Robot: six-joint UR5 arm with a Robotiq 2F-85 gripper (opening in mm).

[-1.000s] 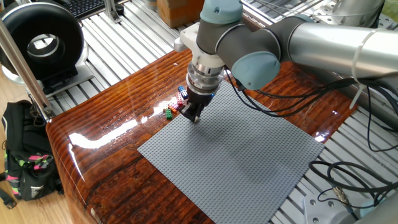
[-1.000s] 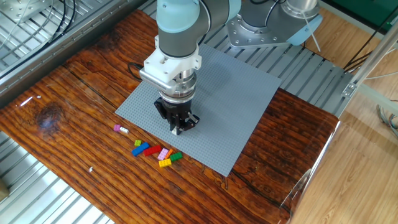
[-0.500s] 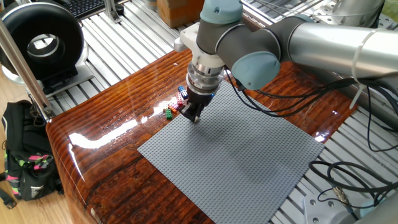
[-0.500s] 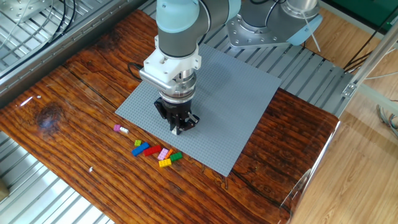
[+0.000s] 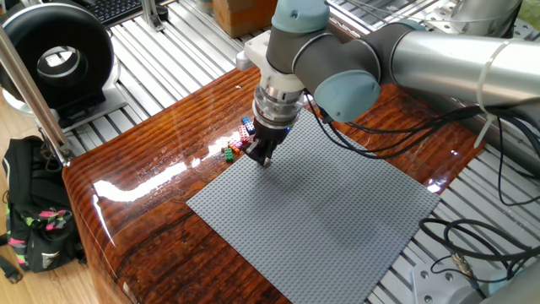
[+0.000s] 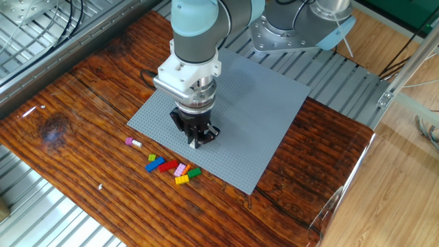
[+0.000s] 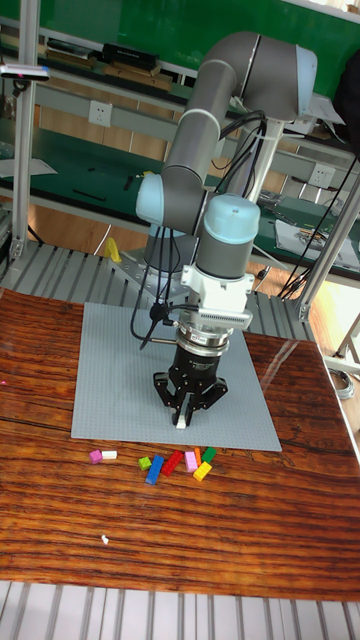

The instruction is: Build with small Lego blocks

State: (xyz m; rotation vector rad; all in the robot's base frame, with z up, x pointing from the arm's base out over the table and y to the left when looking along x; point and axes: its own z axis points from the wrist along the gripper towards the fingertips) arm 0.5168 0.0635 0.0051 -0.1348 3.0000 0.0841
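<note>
My gripper [image 6: 197, 143] points straight down over the near part of the grey baseplate [image 6: 260, 116], fingers shut on a tiny white Lego block [image 7: 181, 424] at their tips. The gripper [image 7: 181, 420] sits very low over the plate [image 7: 110, 370]; I cannot tell if the block touches it. Loose small Lego blocks lie on the wood just off the plate's edge: a blue one [image 6: 156, 165], a red one [image 6: 169, 165], a yellow one [image 6: 181, 180], a green one [image 6: 195, 173], plus a pink one [image 6: 129, 141] farther left. From the opposite side the gripper [image 5: 266, 160] partly hides that cluster [image 5: 232, 150].
The wooden tabletop [image 6: 75, 137] ends in metal slats on some sides. A black round device [image 5: 59, 59] and a black bag [image 5: 34, 211] stand off the table at left. Cables [image 5: 456, 236] hang at the right edge.
</note>
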